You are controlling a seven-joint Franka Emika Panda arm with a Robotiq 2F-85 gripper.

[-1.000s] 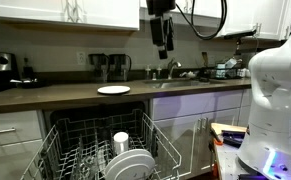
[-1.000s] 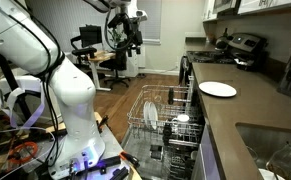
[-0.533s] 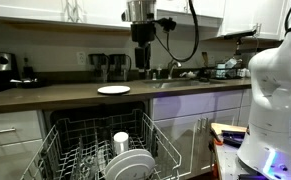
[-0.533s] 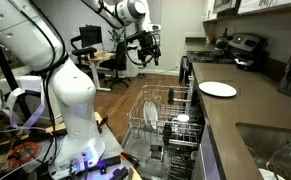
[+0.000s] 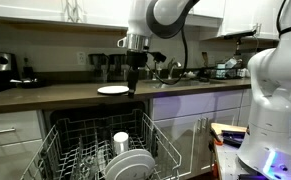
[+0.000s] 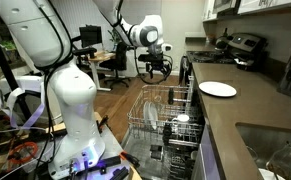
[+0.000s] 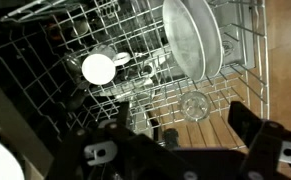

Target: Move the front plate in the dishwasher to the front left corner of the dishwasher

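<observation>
**White shells, black fittings**

The glossy white robot arm is built of fat, rounded shells, with darker grey bands at the joints. A thin black cable runs along its upper links. It ends in a matte black two-fingered pincer. In the wrist view the pincer's angular fingers carry small pale screw holes. A small blue-violet light glows low on the base.

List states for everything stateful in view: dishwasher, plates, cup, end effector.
dishwasher: door open, rack pulled out
front plate: standing on edge in the rack
white cup: standing in the rack
counter plate: lying flat
end effector: open, empty, above the rack
</observation>
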